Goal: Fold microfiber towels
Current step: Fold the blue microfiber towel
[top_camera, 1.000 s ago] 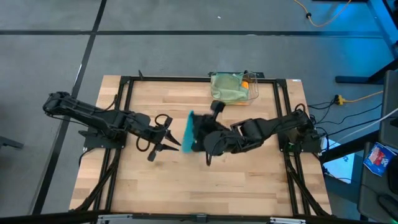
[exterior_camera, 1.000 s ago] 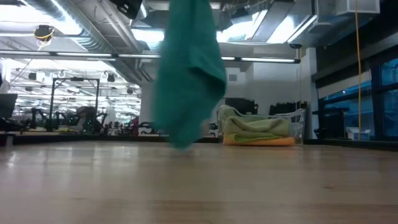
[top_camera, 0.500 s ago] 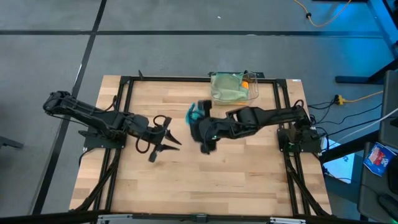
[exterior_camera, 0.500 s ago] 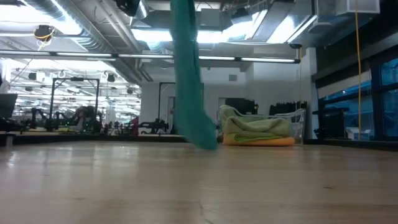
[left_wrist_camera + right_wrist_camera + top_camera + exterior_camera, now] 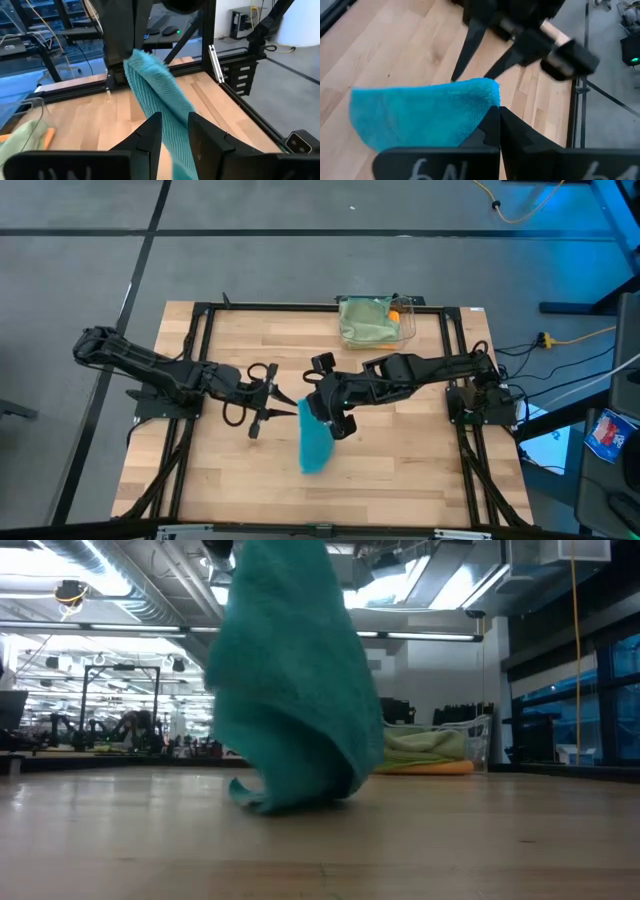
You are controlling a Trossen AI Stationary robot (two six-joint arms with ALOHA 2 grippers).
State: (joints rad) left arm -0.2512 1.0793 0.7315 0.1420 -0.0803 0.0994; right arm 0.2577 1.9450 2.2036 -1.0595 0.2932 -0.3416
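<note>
High view shows the right gripper (image 5: 322, 412), jaws pinching the teal towel (image 5: 314, 444) hanging onto the surface (image 5: 400, 470), hiding its grip; left gripper (image 5: 283, 407), jaws spread, waits beside the towel.

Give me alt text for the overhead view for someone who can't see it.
Seen from above, the right gripper holds a teal towel by one corner over the middle of a wooden table, the cloth trailing toward the near edge. The left gripper waits open just beside it. A clear bin of other towels sits at the far edge.
</note>
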